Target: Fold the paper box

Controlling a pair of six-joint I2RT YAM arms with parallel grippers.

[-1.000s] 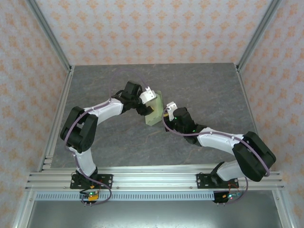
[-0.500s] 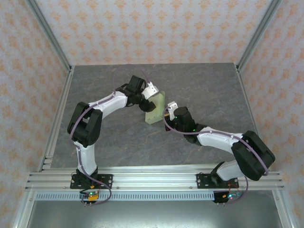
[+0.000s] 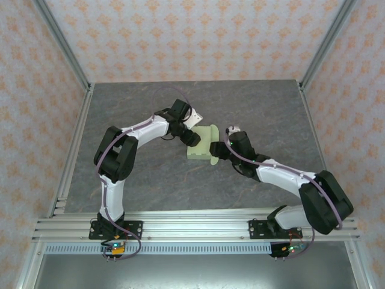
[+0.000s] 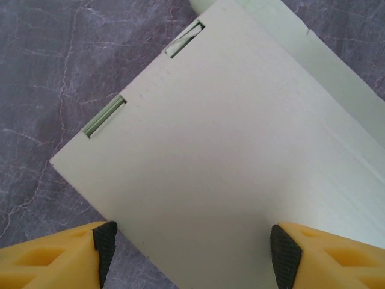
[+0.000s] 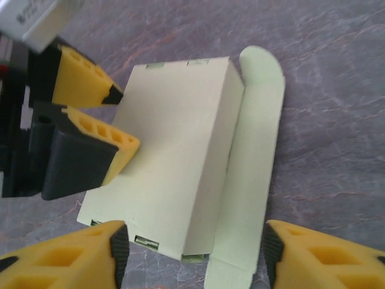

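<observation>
my right hand (image 5: pixel 194 244), pinched together a second ago, now stands apart over the near end of the paper box (image 5: pixel 174 150). the box, earlier up on edge between my hands, now lies flat on the bench (image 5: pixel 337 120), long flap spread beside it. beyond, my left hand (image 4: pixel 194 244) stays apart, fingertips at the box's far side.

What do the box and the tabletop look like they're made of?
The paper box looks like thin matte card, pale yellowish-green: crisp creases, die-cut slots, thin flap edges. The table looks like grey stone-patterned laminate or mat, low sheen; which, I can't tell.
</observation>
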